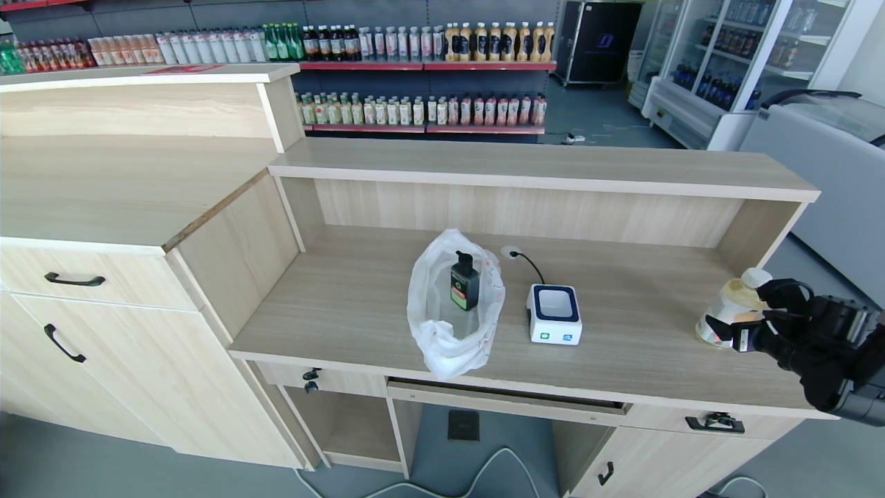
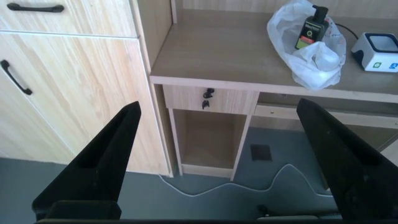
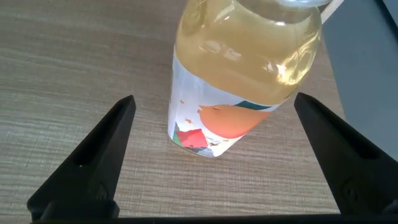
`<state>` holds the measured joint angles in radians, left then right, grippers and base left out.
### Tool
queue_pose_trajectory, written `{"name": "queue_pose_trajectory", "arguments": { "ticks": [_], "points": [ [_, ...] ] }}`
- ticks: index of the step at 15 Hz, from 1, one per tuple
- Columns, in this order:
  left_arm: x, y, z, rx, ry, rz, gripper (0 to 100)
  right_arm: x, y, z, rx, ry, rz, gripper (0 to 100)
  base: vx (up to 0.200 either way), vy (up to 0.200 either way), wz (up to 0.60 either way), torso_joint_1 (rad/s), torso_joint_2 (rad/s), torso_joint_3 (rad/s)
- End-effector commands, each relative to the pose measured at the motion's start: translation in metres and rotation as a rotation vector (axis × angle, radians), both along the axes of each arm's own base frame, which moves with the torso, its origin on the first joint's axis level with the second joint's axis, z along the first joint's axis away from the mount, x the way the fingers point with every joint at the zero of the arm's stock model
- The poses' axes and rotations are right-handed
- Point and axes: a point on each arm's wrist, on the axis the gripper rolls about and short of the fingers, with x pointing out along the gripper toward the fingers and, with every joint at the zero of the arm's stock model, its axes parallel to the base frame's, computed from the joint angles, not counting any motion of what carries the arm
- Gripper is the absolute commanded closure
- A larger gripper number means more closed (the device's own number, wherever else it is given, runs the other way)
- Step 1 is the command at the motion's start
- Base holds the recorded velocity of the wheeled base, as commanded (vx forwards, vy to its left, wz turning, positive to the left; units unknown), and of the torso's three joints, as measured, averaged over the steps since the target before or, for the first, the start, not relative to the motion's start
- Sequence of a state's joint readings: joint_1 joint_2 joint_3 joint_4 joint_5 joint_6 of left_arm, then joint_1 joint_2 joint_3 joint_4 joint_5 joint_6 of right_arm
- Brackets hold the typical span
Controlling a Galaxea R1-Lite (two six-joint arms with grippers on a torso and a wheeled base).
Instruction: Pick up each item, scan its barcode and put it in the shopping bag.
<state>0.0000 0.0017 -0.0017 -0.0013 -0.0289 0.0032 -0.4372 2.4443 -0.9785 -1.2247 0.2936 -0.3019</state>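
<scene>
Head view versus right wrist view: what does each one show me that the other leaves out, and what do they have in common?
From the head view: the white shopping bag with a dark pump bottle standing in it, the scanner beside the bag, and shelves of drinks behind. From the right wrist view: the label close up, with orange and red shapes. In both: the yellow drink bottle standing on the wooden counter, and the right tool open, one finger on each side of it.
</scene>
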Motion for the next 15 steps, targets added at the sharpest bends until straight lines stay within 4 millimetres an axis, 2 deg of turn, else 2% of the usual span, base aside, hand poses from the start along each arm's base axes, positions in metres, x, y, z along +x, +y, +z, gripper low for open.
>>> {"name": "queue_pose_trajectory", "arguments": {
  "ticks": [1,5,15],
  "points": [
    [0.000,0.000,0.000,0.000,0.000,0.000,0,0.001,-0.001,-0.006,0.003,0.008,0.000,0,0.000,0.000,0.00,0.000,0.00,0.000],
    [0.000,0.000,0.000,0.000,0.000,0.000,0,0.013,-0.005,-0.007,-0.012,-0.016,-0.025,0,0.000,0.000,0.00,0.000,0.00,0.000],
    [0.000,0.000,0.000,0.000,0.000,0.000,0,0.038,0.009,-0.021,0.009,-0.037,-0.002,0,0.000,0.000,0.00,0.000,0.00,0.000]
  ]
}}
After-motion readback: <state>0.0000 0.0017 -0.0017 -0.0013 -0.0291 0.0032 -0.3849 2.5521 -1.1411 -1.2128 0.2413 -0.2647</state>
